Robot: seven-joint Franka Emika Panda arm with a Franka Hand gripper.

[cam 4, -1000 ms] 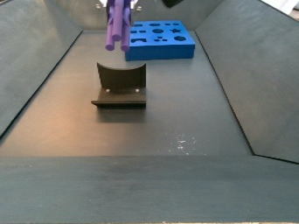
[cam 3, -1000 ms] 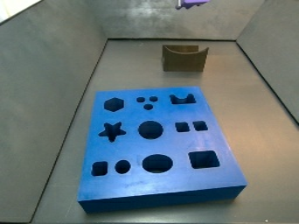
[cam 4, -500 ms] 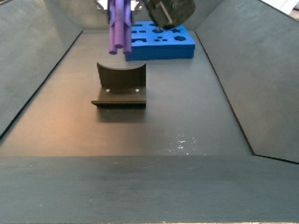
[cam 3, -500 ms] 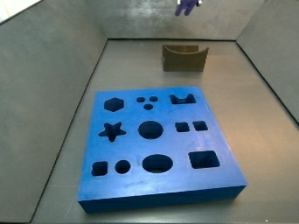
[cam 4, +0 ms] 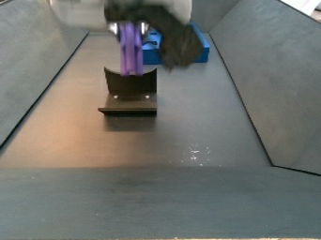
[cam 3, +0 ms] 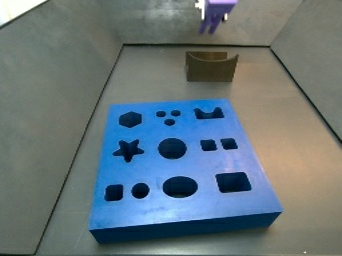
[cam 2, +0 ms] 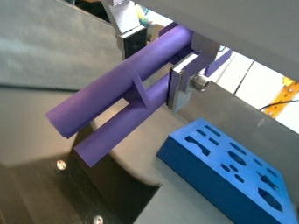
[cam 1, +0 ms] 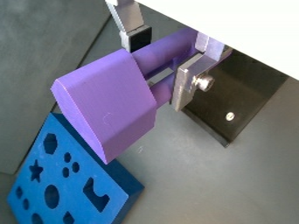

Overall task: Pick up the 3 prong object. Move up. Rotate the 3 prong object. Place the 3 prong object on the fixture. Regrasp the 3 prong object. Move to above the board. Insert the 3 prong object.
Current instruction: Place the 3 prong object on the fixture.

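Note:
My gripper (cam 1: 163,57) is shut on the 3 prong object (cam 1: 111,101), a light-purple peg with a blocky base; it lies crosswise between the fingers (cam 1: 190,80). Both wrist views show this grip (cam 2: 158,54), with the prongs (cam 2: 111,109) pointing away from the jaws. In a side view the gripper (cam 4: 131,21) is blurred and holds the peg (cam 4: 130,52) at a slant just above the dark fixture (cam 4: 128,91). In a side view the peg (cam 3: 218,12) hangs over the fixture (cam 3: 210,65). The blue board (cam 3: 181,165) lies apart from it.
Grey sloping walls (cam 3: 74,90) enclose the dark floor (cam 4: 150,141). The board (cam 4: 149,44) lies beyond the fixture, partly hidden by the gripper. It also shows in both wrist views (cam 1: 59,179) (cam 2: 233,166), beside the fixture (cam 1: 239,96).
The gripper has come down with the purple peg towards the fixture. More of the gripper's body now shows in a side view and covers part of the board.

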